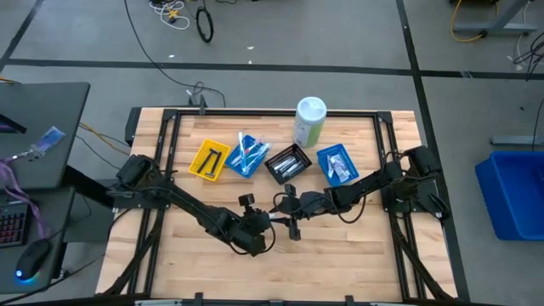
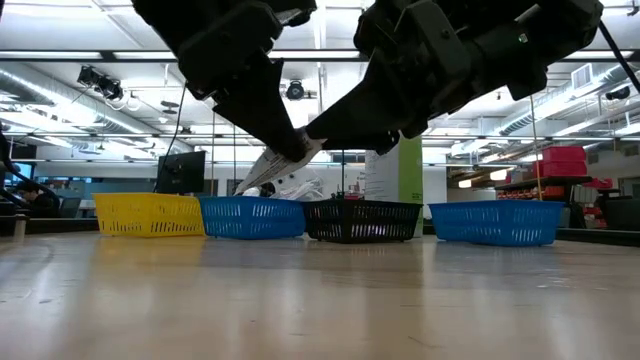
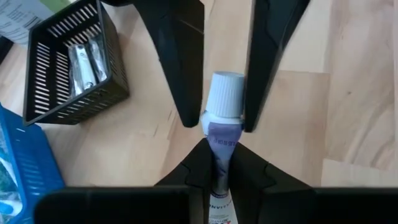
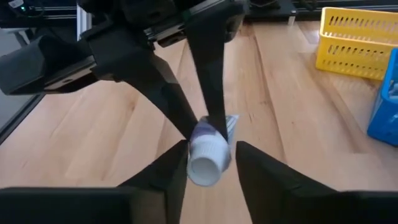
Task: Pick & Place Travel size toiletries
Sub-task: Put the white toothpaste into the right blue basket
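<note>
L hand (image 3: 214, 163) grips toothpaste tube (image 3: 222, 118); R hand (image 4: 211, 163) straddles its cap.

A pale wooden tabletop (image 1: 340, 246) carries a row of small baskets toward its far side: a yellow basket (image 1: 209, 161), a blue basket (image 1: 247, 155), a black basket (image 1: 288, 163) and another blue basket (image 1: 338, 164). A white-and-green canister (image 1: 308, 121) stands behind them.
</note>
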### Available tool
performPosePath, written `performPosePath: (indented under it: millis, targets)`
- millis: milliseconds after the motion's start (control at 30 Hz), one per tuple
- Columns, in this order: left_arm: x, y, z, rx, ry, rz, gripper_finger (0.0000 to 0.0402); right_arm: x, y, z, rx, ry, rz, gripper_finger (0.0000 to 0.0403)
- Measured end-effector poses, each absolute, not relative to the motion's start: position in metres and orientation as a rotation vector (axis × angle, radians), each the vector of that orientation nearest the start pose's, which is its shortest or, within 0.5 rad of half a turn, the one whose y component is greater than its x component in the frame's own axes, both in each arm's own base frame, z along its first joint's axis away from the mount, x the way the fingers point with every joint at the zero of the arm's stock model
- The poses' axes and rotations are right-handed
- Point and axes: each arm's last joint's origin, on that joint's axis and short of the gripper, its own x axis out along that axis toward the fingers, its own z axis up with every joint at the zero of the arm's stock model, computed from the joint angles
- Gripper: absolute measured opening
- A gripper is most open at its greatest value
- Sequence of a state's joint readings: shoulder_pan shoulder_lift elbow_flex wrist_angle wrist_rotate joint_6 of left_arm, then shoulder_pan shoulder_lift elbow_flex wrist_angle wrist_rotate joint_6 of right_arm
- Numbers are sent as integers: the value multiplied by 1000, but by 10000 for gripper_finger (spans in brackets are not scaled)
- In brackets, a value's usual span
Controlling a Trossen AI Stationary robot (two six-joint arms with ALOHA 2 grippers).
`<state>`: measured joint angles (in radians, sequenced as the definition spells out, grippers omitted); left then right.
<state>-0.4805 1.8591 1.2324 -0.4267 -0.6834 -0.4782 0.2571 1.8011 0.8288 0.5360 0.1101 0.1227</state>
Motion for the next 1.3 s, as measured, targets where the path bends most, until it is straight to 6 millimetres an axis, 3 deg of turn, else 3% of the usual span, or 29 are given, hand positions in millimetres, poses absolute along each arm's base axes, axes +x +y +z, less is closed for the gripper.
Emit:
performPosePath:
  millis: [233,533,833,1033,1300]
  targets:
    - [339,-157,183,131,813,364,45,345,86,151,42,438,114,109]
    - [339,-157,183,110,812,368,49,344,86,150,42,450,113,96]
    - [339,-157,183,84,803,381,92,337,84,143,23,575,97,94]
    - [341,-153,183,32,794,413,120,310,76,166,-12,739,-46,94]
    - [345,-145,183,14,793,439,126,240,61,226,-59,825,-326,94]
